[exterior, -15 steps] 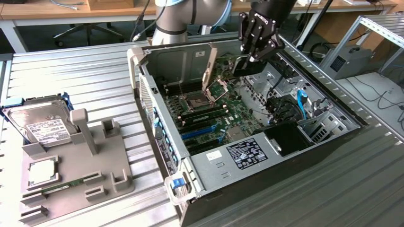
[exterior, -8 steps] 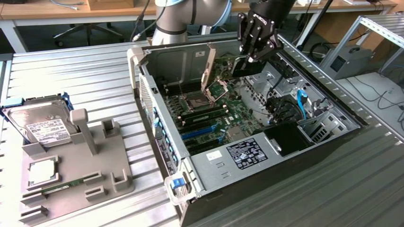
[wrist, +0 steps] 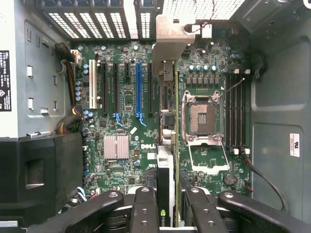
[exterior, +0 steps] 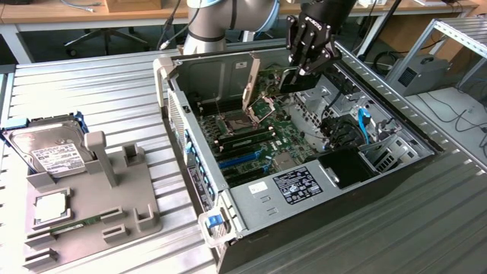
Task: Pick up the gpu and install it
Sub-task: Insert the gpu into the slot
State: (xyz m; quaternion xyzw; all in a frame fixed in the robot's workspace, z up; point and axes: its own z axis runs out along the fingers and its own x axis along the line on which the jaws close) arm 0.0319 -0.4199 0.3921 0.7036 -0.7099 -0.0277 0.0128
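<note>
Claw point(wrist: 167, 206) clamped on the gpu point(wrist: 165, 165), card edge-on above the motherboard point(wrist: 121, 126) inside the open case point(exterior: 259, 200), silver bracket point(wrist: 171, 39) toward the rear grille. Risk, my read: card sits between the blue slot point(wrist: 139, 90) and the open CPU socket point(wrist: 202, 119); any offset or tilt on descent jams the edge connector or snags the bracket.

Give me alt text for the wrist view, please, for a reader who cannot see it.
The gripper holds the gpu edge-on over the motherboard inside an open case. It shows between a blue slot and the open, empty CPU socket.
</note>
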